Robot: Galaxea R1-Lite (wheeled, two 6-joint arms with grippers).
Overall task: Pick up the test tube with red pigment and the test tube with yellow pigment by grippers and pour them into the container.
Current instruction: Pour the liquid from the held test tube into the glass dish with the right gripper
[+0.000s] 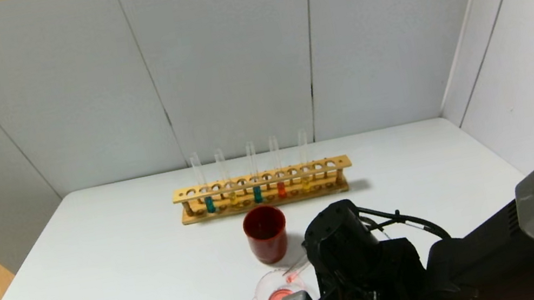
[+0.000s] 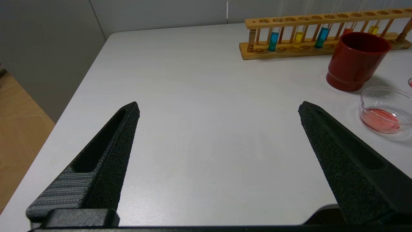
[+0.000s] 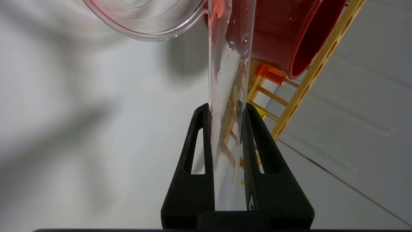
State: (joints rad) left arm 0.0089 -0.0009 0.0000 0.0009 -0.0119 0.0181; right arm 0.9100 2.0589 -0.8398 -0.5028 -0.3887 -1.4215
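White desk (image 1: 104,288) before me: right gripper (image 3: 227,112) fingers clamp the tilted test tube (image 3: 230,64) over the beaker (image 1: 271,297); left gripper (image 2: 219,109) fingers spread wide, empty.

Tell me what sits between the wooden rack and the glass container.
The dark-red cup stands between the wooden rack and the container, apart from both; the head view shows it best. Red liquid already lies in the container.
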